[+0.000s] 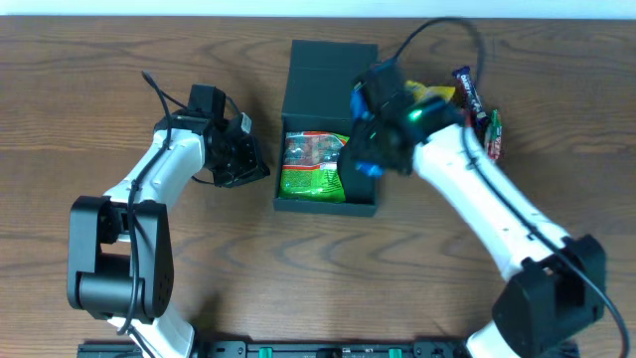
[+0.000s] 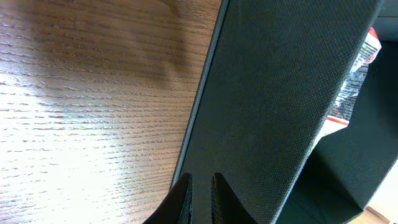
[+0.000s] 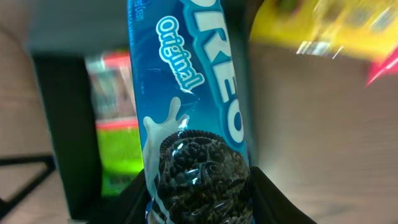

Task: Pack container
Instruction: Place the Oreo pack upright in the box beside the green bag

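Note:
The container (image 1: 326, 204), a dark matte square box, stands mid-table with its flap lid (image 1: 331, 72) open at the back. A green snack packet (image 1: 313, 164) lies inside. My right gripper (image 1: 366, 149) is shut on a blue Oreo packet (image 3: 193, 118) and holds it over the box's right side; the right wrist view shows the box wall (image 3: 62, 124) and the green packet (image 3: 115, 143) below. My left gripper (image 1: 250, 161) is at the box's left outer wall (image 2: 280, 93). Its fingers (image 2: 200, 193) are nearly together with nothing between them.
Loose snacks lie right of the box: a yellow packet (image 1: 437, 94), a dark bar (image 1: 467, 89) and a red-green packet (image 1: 494, 134). The yellow packet also shows blurred in the right wrist view (image 3: 311, 31). Bare wooden table (image 1: 119, 80) surrounds the box.

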Controlling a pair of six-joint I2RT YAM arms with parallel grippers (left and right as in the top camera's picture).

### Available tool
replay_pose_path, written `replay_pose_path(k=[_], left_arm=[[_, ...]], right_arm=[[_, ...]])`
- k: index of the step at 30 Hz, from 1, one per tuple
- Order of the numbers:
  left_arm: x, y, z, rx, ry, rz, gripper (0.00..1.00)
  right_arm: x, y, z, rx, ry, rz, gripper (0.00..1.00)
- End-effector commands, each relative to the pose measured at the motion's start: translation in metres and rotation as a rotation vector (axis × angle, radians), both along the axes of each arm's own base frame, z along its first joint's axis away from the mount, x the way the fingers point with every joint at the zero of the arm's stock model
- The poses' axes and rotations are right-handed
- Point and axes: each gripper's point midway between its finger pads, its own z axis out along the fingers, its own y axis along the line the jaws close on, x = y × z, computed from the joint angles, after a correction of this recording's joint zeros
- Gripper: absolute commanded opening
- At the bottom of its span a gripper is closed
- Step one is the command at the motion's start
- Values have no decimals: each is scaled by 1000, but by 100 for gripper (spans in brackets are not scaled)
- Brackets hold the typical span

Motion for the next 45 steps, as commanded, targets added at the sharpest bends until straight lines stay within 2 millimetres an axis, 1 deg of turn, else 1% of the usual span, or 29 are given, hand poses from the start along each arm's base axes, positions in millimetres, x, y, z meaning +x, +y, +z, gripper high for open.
replay_pose_path(k=[1,3,4,6,8,9,12,17,19,22,23,24,25,26,27,28,31,34,36,37,38,40,41,43,45], left_arm=[[0,2,-2,1,7,4,13],[0,2,-2,1,7,4,13],[0,2,-2,1,7,4,13],[0,2,-2,1,7,4,13],[0,2,-2,1,7,4,13],[0,2,-2,1,7,4,14],[0,2,-2,1,7,4,14],[0,2,-2,1,7,4,14],[0,2,-2,1,7,4,14],[0,2,-2,1,7,4,14],[0,2,-2,1,7,4,14],[0,2,-2,1,7,4,13],[0,2,-2,1,7,4,13],[0,2,-2,1,7,4,14],[0,2,-2,1,7,4,14],[0,2,-2,1,7,4,14],[0,2,-2,1,8,4,14],[-1,2,-2,2,12,4,14],[-2,2,-3,2,14,4,14],[-2,2,-3,2,15,4,14],[-2,2,-3,2,16,4,13],[-2,2,-3,2,17,4,14],[-2,2,-3,2,17,4,14],[-3,2,-3,3,18,4,14],[-3,2,-3,3,18,4,13]], right_arm=[[-9,4,-14,-27,2,-49,1],[-14,6,-24,-36,7,-36,1],[-17,5,-31,-45,18,-35,1],[-22,2,-37,-56,34,-35,1],[-27,2,-42,-51,54,-30,1],[-31,5,-44,-36,70,-20,1],[-38,9,-45,-40,87,-4,1],[-37,8,-45,-55,76,-3,1],[-32,3,-44,-83,52,-15,1],[-25,1,-42,-100,14,-26,1],[-23,1,-43,-102,9,-26,15],[-23,2,-43,-101,9,-26,34],[-23,1,-44,-102,11,-27,63],[-23,1,-44,-102,11,-26,79],[-22,2,-44,-100,8,-27,94],[-21,2,-41,-96,2,-27,99],[-14,4,-30,-78,-25,-35,99],[-2,6,1,-44,-93,-27,99],[8,0,23,-58,-162,-31,99],[15,-11,37,-96,-218,-49,99],[21,-26,46,-143,-264,-84,99],[30,-55,54,-225,-308,-159,99],[34,-67,54,-245,-309,-189,99],[41,-91,45,-262,-281,-231,99],[49,-114,28,-266,-239,-264,99]])
